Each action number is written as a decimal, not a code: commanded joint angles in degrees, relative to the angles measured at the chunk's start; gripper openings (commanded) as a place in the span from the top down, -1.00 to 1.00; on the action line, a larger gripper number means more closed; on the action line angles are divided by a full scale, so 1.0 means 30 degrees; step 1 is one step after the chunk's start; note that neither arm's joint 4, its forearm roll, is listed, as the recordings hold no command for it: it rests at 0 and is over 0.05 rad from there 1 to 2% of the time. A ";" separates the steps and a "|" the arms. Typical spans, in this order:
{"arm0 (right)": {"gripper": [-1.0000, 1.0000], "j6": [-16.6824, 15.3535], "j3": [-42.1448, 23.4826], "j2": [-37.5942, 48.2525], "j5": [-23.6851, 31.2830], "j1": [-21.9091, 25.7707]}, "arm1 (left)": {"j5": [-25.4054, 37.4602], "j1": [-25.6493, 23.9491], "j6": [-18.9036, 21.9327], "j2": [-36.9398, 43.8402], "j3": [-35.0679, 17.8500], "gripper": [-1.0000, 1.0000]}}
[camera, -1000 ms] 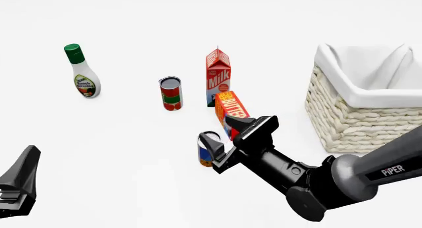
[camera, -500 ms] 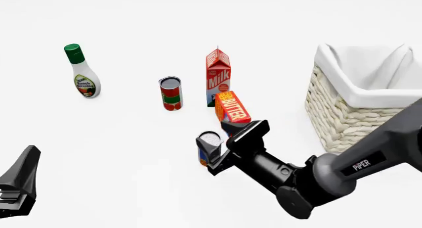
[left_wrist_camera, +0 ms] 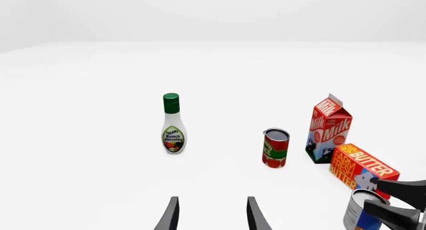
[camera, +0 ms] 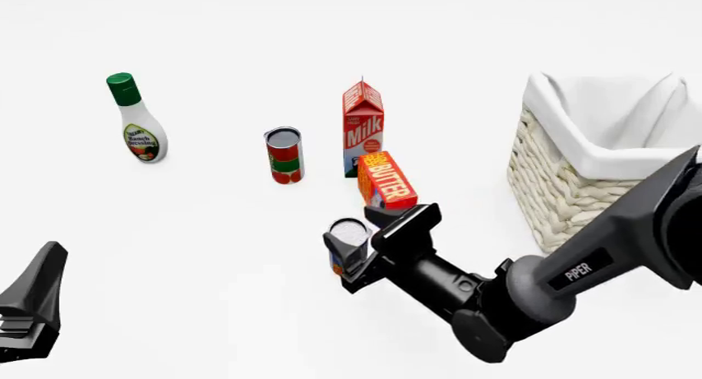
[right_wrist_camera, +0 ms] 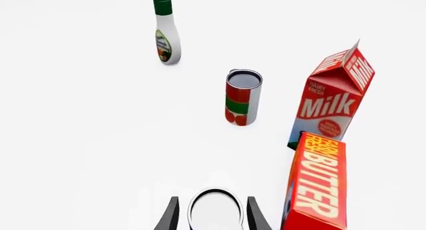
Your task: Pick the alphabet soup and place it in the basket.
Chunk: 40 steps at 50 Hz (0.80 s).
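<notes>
The alphabet soup (camera: 347,234), a small dark-blue can with a pale top, stands on the table in front of the butter box. My right gripper (camera: 369,231) is open with one finger on each side of the can. In the right wrist view the can's top (right_wrist_camera: 215,210) sits between the fingers (right_wrist_camera: 171,216) with small gaps on both sides. The can also shows in the left wrist view (left_wrist_camera: 358,213). The basket (camera: 581,194), woven wicker with a white lining, stands at the right. My left gripper (camera: 35,301) is open and empty at the near left, and also shows in its own wrist view (left_wrist_camera: 209,215).
A butter box (camera: 385,180) lies just behind the soup, close to my right gripper's far finger. A milk carton (camera: 363,126) stands behind it. A red-and-green can (camera: 284,155) stands to the left and a ranch dressing bottle (camera: 137,120) at the far left.
My right gripper has moved left and down, from beside the soup can to straddling it. The can has stayed in place. The left arm has not moved.
</notes>
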 commanded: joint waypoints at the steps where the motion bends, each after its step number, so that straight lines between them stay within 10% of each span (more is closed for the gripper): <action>1: -1.00 0.0135 -0.0249 0.0569 -0.0143 -0.0069 | 0.0000 0.0000 0.0000 0.0000 0.0000 -1.00; 40: -1.00 0.0498 -0.1905 0.3330 -0.0151 -0.0279 | 0.0000 0.0000 0.0000 0.0000 0.0000 -1.00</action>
